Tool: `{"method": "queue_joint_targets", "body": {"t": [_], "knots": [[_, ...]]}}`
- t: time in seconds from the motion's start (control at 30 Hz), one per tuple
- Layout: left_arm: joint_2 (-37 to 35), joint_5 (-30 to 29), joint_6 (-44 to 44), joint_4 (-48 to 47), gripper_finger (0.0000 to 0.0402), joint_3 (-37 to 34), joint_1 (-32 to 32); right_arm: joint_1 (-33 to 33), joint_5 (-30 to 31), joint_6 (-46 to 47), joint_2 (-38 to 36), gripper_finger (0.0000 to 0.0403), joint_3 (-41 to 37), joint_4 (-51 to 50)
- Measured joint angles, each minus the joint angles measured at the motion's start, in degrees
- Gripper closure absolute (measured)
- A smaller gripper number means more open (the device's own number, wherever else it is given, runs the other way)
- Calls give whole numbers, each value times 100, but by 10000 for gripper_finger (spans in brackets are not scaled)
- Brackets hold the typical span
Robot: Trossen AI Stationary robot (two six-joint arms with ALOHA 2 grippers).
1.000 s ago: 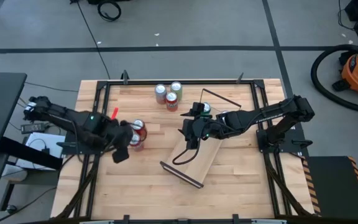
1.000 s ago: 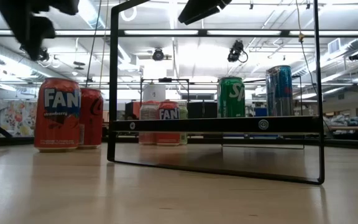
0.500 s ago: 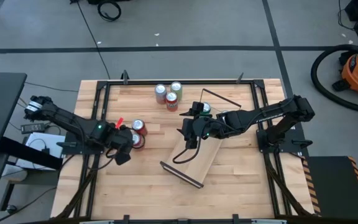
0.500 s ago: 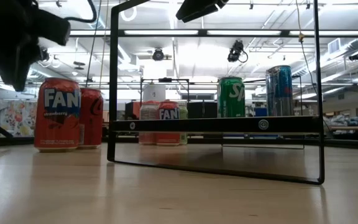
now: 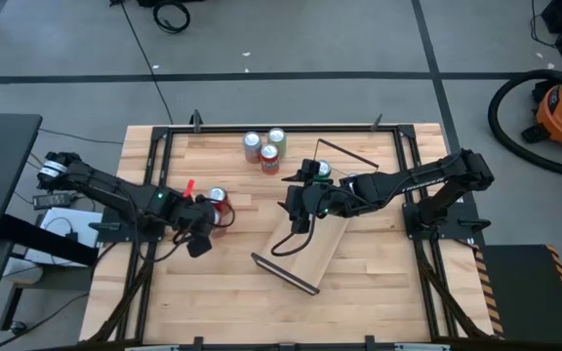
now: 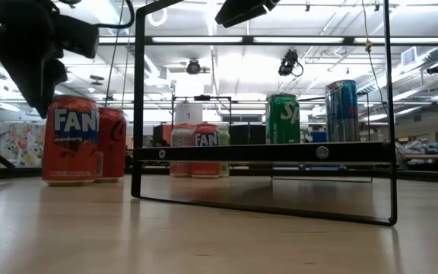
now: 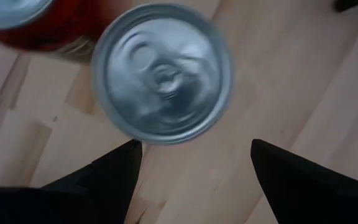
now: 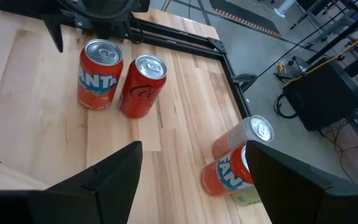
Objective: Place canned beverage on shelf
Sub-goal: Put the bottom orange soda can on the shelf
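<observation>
An orange Fanta can [image 6: 71, 139] and a red Coke can [image 6: 112, 143] stand upright side by side on the wooden table, left of centre. My left gripper [image 7: 194, 146] is open and hangs above the Fanta can's silver top [image 7: 162, 71], fingers pointing down; in the high view it [image 5: 203, 224] covers most of that can. The shelf [image 5: 310, 242], a light plank with black wire end frames, stands slanted at mid-table and carries a green Sprite can [image 6: 283, 118] and a blue can [image 6: 342, 110]. My right gripper [image 5: 296, 207] is open and empty above the shelf.
Three more cans [image 5: 264, 146] stand together near the table's far edge, also seen in the right wrist view [image 8: 241, 155]. Black metal rails [image 5: 154, 185] run along the table's left and right sides. Bare wood lies between the shelf and the near edge.
My left gripper has gone toward the table's right edge and down, from beside the two red cans to a place over the Fanta can. The cans and the shelf have stayed where they were.
</observation>
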Motion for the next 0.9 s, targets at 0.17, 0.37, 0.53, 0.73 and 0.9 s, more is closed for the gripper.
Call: {"method": "queue_joint_targets", "body": {"t": [0.17,0.37,0.53,0.73,0.9], "knots": [[0,-40,-23,69,88,0,214,0,-118,9,0,106,0,2],[43,-56,-107,214,87,2,447,0,-131,10,0,106,0,2],[364,-59,29,324,87,3,507,0,-133,13,0,106,0,8],[810,-68,449,661,87,2,505,0,-144,33,0,106,0,4],[896,-67,1212,765,87,2,505,0,-149,33,0,106,0,4]]}}
